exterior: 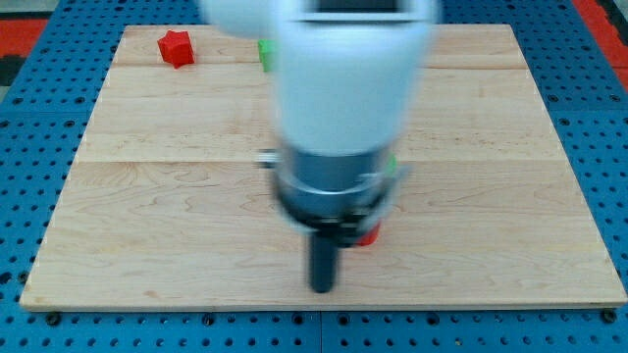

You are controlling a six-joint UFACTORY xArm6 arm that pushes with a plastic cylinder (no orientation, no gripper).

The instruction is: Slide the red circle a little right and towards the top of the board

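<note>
Our rod hangs down in the lower middle of the board, and my tip (322, 287) rests at its very end, close to the view's bottom edge of the wooden surface. The rod is a plain dark stick with no jaws, so there is nothing on it to be apart, together or clamped; it grips nothing, and whether the tip actually touches any block we cannot tell.

Just up and to the view's right of the tip, a small sliver of the red circle (369, 234) peeks out from under the arm's dark collar. Most of it is hidden by the arm, so we cannot make out its full shape, and we cannot say whether it touches the rod; it lies near the tip, on its right side.

A little farther up, at the right edge of the arm's grey ring, a bit of a green block (392, 166) shows, its shape hidden.

The large white arm body (343, 88) fills the centre of the view and blurs toward the top.

Farthest off, near the view's top edge, a second green block (265, 53) stands partly hidden beside the arm, and well to its left sits a red star-like block (177, 48).

All of these lie on the wooden board (510, 196), which holds the blocks with no walls or compartments, and which rests on a blue perforated table (29, 88).
</note>
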